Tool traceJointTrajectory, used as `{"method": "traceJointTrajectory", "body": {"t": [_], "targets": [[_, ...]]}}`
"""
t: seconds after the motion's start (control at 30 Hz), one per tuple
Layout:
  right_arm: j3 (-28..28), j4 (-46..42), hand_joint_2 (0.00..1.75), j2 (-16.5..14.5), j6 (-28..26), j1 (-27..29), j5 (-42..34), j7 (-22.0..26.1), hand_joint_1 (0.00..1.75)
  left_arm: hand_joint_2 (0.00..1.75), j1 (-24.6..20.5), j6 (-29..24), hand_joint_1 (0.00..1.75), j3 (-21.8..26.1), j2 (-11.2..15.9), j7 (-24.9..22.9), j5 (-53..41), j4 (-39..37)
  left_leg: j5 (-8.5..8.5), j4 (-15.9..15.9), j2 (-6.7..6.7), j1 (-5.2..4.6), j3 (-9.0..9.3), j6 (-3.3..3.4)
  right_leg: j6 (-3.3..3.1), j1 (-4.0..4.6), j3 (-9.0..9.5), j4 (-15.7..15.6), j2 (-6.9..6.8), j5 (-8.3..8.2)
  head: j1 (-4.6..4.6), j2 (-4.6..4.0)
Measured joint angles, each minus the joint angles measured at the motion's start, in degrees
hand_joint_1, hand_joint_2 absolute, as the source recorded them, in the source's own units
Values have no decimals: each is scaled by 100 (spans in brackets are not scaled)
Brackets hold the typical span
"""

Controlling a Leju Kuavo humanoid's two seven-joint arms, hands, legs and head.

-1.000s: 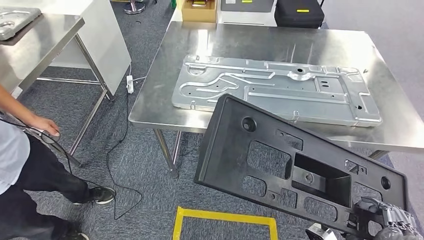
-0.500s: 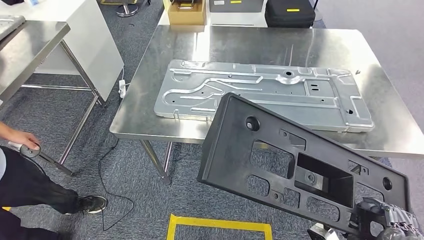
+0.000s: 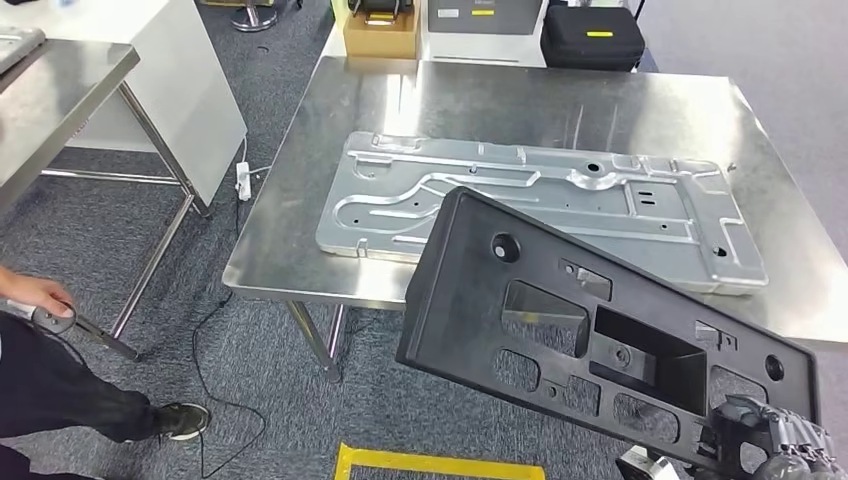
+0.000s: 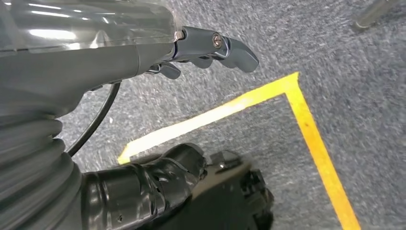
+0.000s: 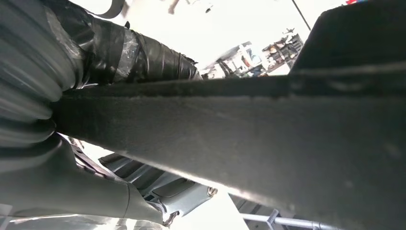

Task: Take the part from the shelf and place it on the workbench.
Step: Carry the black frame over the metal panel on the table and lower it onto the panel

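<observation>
Head view: black moulded part [image 3: 600, 330] held in air, tilted, long edge slanting down toward lower right, near corner overlapping workbench [image 3: 560, 110] front edge in picture. Not resting on bench; looks short of it and above floor. Right hand [image 3: 770, 450] wrapped on part's lower right end, fingers curled over the rim there. Bench already carries large stamped metal panel [image 3: 540, 200] across its middle; bare steel left at far side and both ends. Yellow floor tape [image 3: 440, 465] below. Person's hand [image 3: 35, 295] at far left holding a small round device with a cable, well apart from part.

Left wrist view: left hand [image 4: 206, 48] hanging over carpet, fingers fully open, holding nothing; reads as open empty rather than closed. Yellow tape corner [image 4: 292, 81] underneath.

Right wrist view: part's underside [image 5: 268, 143] as a dark matte band across frame, pressed against right hand's thumb side [image 5: 110, 191]. Grip confirmed; finger detail hidden by part.

Handling judgement: rigid plastic, ribbed, many cut-outs, so probably light for its size and stiff, no sag visible. Single-end hold on a long panel means a big lever on the wrist, likely to swing or twist. Matte surface, moderate friction. Better hold: rim near middle, or fingers through a cut-out [image 3: 545, 315]. Set-down probably needs to clear metal panel or land flat on it without scraping.
</observation>
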State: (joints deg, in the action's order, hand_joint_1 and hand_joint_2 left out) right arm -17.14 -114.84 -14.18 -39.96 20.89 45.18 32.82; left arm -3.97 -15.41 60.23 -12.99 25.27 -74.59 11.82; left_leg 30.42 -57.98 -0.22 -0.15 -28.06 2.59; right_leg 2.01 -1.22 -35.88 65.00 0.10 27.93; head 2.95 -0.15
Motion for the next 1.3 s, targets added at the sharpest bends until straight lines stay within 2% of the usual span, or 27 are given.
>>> {"method": "traceJointTrajectory", "body": {"t": [0.03,0.07,0.17,0.23,0.27,0.33,0.37,0.4,0.43,0.47,0.53,0.57,0.63,0.7,0.73,0.77,0.83,0.87,0.9,0.93,1.0,1.03,1.07,1.1,1.17,1.23,1.3], "targets": [[-3,4,175,2,0,-4,-3,-4,175,175,-5,0,0,-1,-2,-1,-1,0,51,-14,-5,-3,23,-35,-27,7,100,-233,0,-79,1,1],[-7,9,175,5,0,-5,-6,-9,175,175,-11,0,0,-3,-4,-1,-2,0,87,-18,-9,-9,27,-66,-61,20,149,-341,2,-66,4,1],[-16,13,175,13,1,-2,-10,-34,175,175,-37,-1,0,-9,-5,-2,-5,0,139,-2,-9,-10,66,-149,-179,31,205,-432,17,18,3,0],[-19,11,175,13,1,-12,-11,-41,175,175,-49,-2,0,-14,-4,-2,-11,0,276,-270,-6,1,-35,-205,-248,13,296,-496,13,50,-11,0],[-19,11,175,14,1,-20,-11,-41,175,175,-45,-2,0,-16,-3,-2,-14,0,389,-590,-5,12,-220,-226,-276,13,347,-522,4,74,-19,0],[-19,13,175,15,1,-36,-11,-41,175,175,-34,-1,0,-20,-4,-2,-16,0,576,-1358,-3,27,-743,-246,-308,27,431,-539,-6,144,-25,0],[-19,14,175,15,1,-40,-11,-41,175,175,-24,-1,0,-20,-4,-3,-16,0,556,-1598,-3,32,-963,-246,-314,36,478,-540,-2,186,-26,0],[-19,15,175,15,1,-41,-11,-41,175,175,-13,0,0,-21,-4,-3,-16,0,421,-1630,-2,34,-1086,-237,-315,45,536,-541,5,231,-26,0],[-19,15,175,15,1,-41,-11,-41,175,175,-6,1,0,-21,-4,-4,-16,0,175,-1444,-2,33,-1097,-216,-314,53,608,-542,12,281,-26,0],[-19,15,175,15,1,-42,-13,-41,175,175,-3,1,0,-21,-4,-4,-16,0,-129,-1093,-2,28,-1027,-183,-310,61,685,-545,18,336,-26,0],[-19,18,175,17,1,-52,-19,-41,175,175,-3,1,0,-20,-4,-5,-14,0,-495,-507,-4,-4,-830,-107,-278,68,788,-560,27,431,-19,0],[-19,20,175,21,1,-59,-22,-42,175,175,-8,1,0,-20,-4,-6,-14,0,-517,-344,-3,-28,-762,-76,-252,65,802,-566,28,462,-19,0],[-19,24,175,30,1,-70,-26,-42,175,175,-19,0,0,-21,-4,-7,-12,0,-436,-232,-7,-67,-690,-31,-187,51,816,-602,29,488,-27,0],[-20,24,175,45,-1,-74,-26,-43,175,175,-11,-4,0,-21,-3,-11,-5,0,-420,-106,-5,-38,-595,10,-137,45,847,-583,10,540,-26,0],[-20,24,175,55,-1,-80,-26,-43,175,175,-6,-8,0,-21,-3,-15,-1,0,-420,-37,0,-19,-529,33,-118,48,795,-441,5,617,-24,0],[-20,25,175,63,-2,-83,-27,-43,175,175,-6,-12,0,-21,-5,-19,1,0,-410,10,4,-3,-467,57,-103,48,656,-167,0,736,-19,0],[-20,32,175,74,-2,-87,-32,-43,175,175,-15,-17,0,-21,-7,-23,1,0,-355,37,7,-8,-383,88,-72,41,169,599,3,975,-16,0],[-20,40,175,80,-2,-86,-35,-43,175,175,-17,-18,0,-21,-8,-25,2,0,-319,35,5,-9,-341,92,-55,34,-60,883,3,997,-16,0],[-20,50,175,86,-2,-85,-37,-43,175,175,-15,-23,0,-20,-8,-29,2,0,-280,33,1,-9,-292,89,-42,26,-204,979,1,899,-16,0],[-20,57,175,91,-2,-86,-37,-43,175,175,-13,-32,0,-20,-9,-34,4,0,-236,27,-4,-8,-233,81,-33,15,-236,847,0,679,-15,0],[-20,67,175,95,-1,-89,-38,-43,175,175,-8,-44,0,-17,-16,-34,19,0,-125,0,-15,-12,-123,40,-31,2,-65,178,-4,135,-13,0],[-20,67,175,96,-1,-92,-40,-43,175,175,-13,-31,0,-16,-20,-16,33,0,-68,-28,-23,-20,-99,6,-47,9,44,-138,-3,-23,-12,0],[-20,69,175,97,0,-91,-42,-42,173,175,-21,-4,0,-14,-24,12,48,0,-28,-46,-27,-27,-94,-30,-72,18,111,-328,-2,-86,-14,0],[-20,71,175,98,1,-90,-43,-42,172,175,-27,31,0,-12,-25,45,57,0,-3,-55,-29,-32,-105,-62,-101,34,135,-385,4,-54,-15,0],[-21,72,175,101,1,-86,-45,-44,170,175,-40,98,0,-13,-23,99,42,0,25,-50,-24,-26,-103,-111,-163,37,149,-427,16,-43,-24,0],[-21,72,175,104,1,-93,-39,-45,170,175,-43,139,0,-17,-20,122,9,0,150,-211,-17,-16,-147,-169,-223,18,196,-479,12,-33,-28,0],[-21,73,175,110,1,-109,-10,-50,169,87,-42,150,0,-20,-19,122,-5,0,444,-799,-13,4,-432,-220,-273,5,248,-514,-9,-12,-31,0]]}}
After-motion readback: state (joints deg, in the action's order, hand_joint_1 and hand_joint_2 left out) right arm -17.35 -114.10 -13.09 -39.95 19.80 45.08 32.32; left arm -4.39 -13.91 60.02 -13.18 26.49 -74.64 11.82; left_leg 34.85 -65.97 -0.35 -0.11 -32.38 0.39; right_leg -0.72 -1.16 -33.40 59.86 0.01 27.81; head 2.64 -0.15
